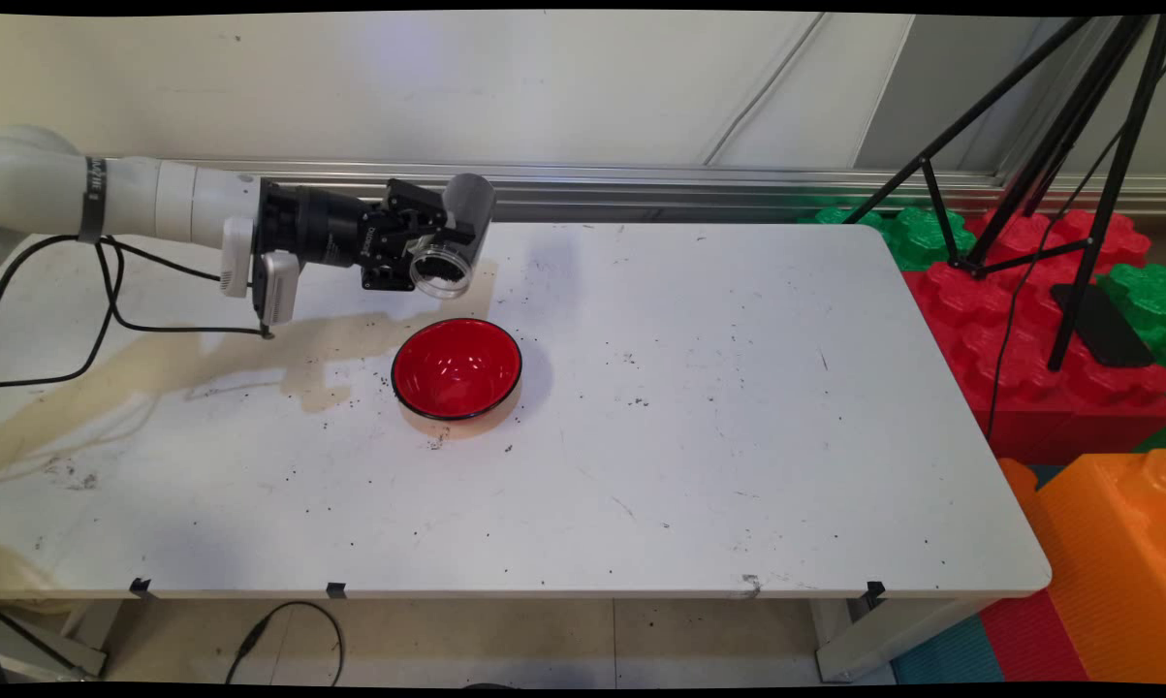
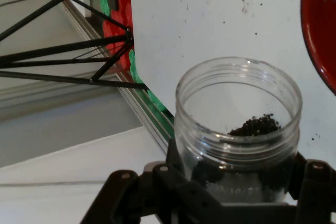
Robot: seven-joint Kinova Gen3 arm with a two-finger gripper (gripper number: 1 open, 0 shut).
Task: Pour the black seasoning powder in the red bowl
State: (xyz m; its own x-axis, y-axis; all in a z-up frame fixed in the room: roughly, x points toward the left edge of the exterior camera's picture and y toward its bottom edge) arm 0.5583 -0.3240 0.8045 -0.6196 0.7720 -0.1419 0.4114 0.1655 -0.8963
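So the gripper (image 1: pixel 444 254) is clamped on a clear jar (image 1: pixel 455 242) up in the upper left of the main view, held above the table (image 1: pixel 718 436) and tipped over on its side so the open mouth faces down and toward the camera. In the hand view the jar (image 2: pixel 239 129) sits low and right of center, wedged between the fingers (image 2: pixel 176 182), and you can see a small heap of dark grains (image 2: pixel 255 125) lying inside it near the rim. Right below it in the main view, just left of center, there's a red bowl (image 1: pixel 456 367) standing on the table, looks shiny inside; in the hand view its rim (image 2: pixel 317 30) pokes in at the right edge. Dark specks (image 1: pixel 631 383) are scattered over the tabletop around the bowl. Over on the right side there's a black tripod (image 1: pixel 1077 174) standing on big red, green and orange blocks (image 1: pixel 1057 359).
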